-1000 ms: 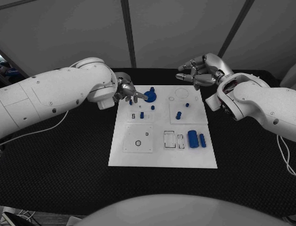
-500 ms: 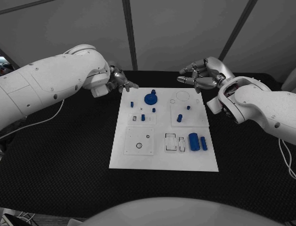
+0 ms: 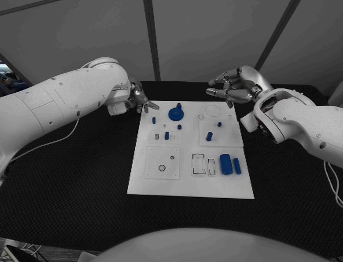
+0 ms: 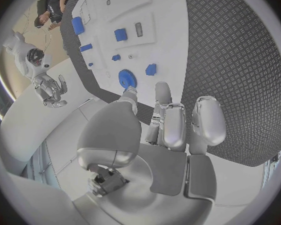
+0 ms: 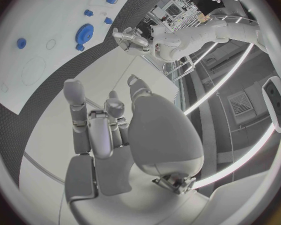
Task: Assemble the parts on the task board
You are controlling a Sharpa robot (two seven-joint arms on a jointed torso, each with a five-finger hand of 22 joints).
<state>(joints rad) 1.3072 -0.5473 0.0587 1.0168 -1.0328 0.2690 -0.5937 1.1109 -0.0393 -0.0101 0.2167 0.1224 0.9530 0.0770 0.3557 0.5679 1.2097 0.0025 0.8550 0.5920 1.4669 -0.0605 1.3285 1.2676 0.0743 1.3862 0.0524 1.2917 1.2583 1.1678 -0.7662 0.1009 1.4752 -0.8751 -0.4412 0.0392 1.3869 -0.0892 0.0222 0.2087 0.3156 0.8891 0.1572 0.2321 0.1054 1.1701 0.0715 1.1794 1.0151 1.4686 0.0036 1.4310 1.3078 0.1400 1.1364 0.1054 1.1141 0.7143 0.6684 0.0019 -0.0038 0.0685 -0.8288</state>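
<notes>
Black table point(image 3: 77, 180), both empty hands, left hand point(image 3: 140, 100) and right hand point(image 3: 230, 87), at task board's point(image 3: 188, 185) far corners.

The near half of the task board point(image 3: 188, 185) and the black surface point(image 3: 77, 180) on both sides of it lie open to approach. Obstacles sit at the far end: the left hand point(image 3: 140, 100) hangs over the surface just off the board's far left corner, the right hand point(image 3: 231, 87) beyond its far right corner. Between them stands the blue gear point(image 3: 175, 114), with small blue parts point(image 3: 230, 164) raised mid-board.
</notes>
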